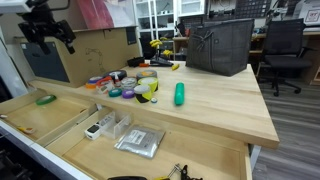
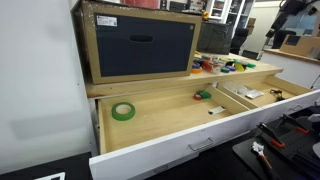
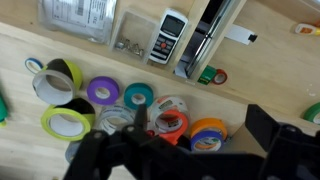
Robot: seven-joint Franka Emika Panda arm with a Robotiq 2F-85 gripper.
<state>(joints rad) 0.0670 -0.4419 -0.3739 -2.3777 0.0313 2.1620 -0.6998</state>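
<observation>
Workbench (image 1: 220,100): tape rolls (image 3: 127,97) flat, holes up; hand (image 1: 47,38) open above.

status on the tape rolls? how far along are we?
Early, by the look of it. Done: the drawer is open and one green tape roll lies in it. In hand: nothing; the hand is open, raised above the table, holding no roll. Left: apparently the cluster of tape rolls on the tabletop, none gripped yet.
</observation>
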